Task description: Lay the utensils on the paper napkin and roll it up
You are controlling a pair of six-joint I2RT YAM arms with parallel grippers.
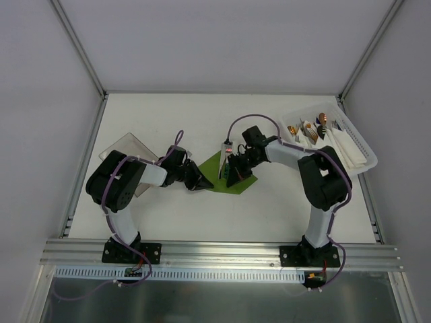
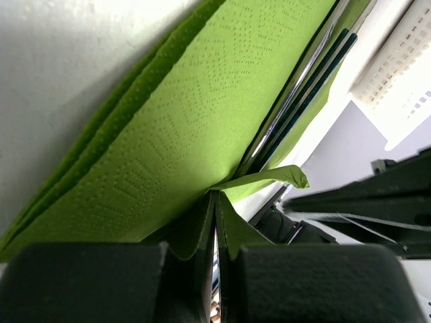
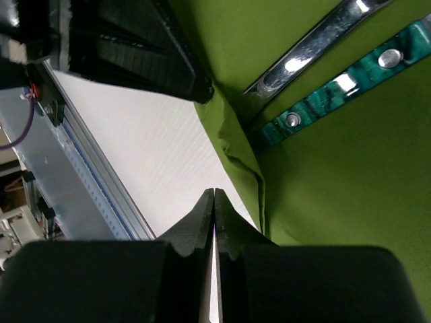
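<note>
I see the paper napkin (image 1: 215,171) flat mid-worktop (image 1: 283,202), the utensils (image 3: 316,47) side by side on it, long axes running away from the bases. Both arms bend inward, low. The left gripper (image 2: 215,196) jaws pinch a lifted napkin flap; the right gripper (image 3: 214,196) jaws are together at its edge.

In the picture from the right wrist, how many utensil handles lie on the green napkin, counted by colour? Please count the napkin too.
Silvery handle: 1
Green marbled handle with rivets: 1
Green paper napkin under them: 1
Total: 3
</note>
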